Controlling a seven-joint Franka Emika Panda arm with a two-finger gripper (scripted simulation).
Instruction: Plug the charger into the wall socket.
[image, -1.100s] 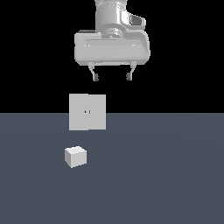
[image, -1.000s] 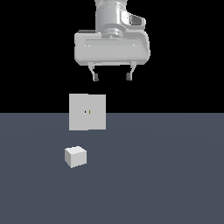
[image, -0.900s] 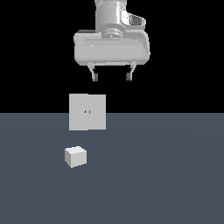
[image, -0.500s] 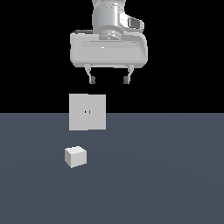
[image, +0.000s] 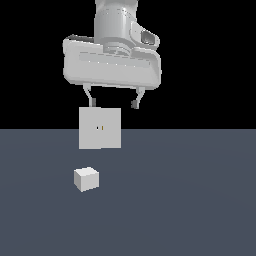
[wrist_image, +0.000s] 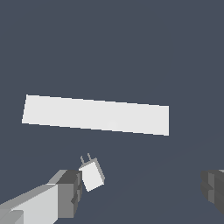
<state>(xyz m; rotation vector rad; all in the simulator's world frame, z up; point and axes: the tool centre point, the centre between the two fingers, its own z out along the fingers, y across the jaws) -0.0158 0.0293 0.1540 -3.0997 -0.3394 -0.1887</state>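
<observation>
Plainly, the charger (image: 86, 179) is a small white cube with two prongs; the gripper (image: 113, 103) hangs wide, empty.

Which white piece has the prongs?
The small cube, the charger lying on the floor: the wrist view shows two prongs on it. The flat upright panel has only two slots.

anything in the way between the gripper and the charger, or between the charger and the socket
Nothing visible blocks either path. The gripper hangs open above the floor, with only bare space down to the charger. Between the charger and the wall socket lies only bare floor; in the wrist view its prongs already point toward the panel.
</observation>
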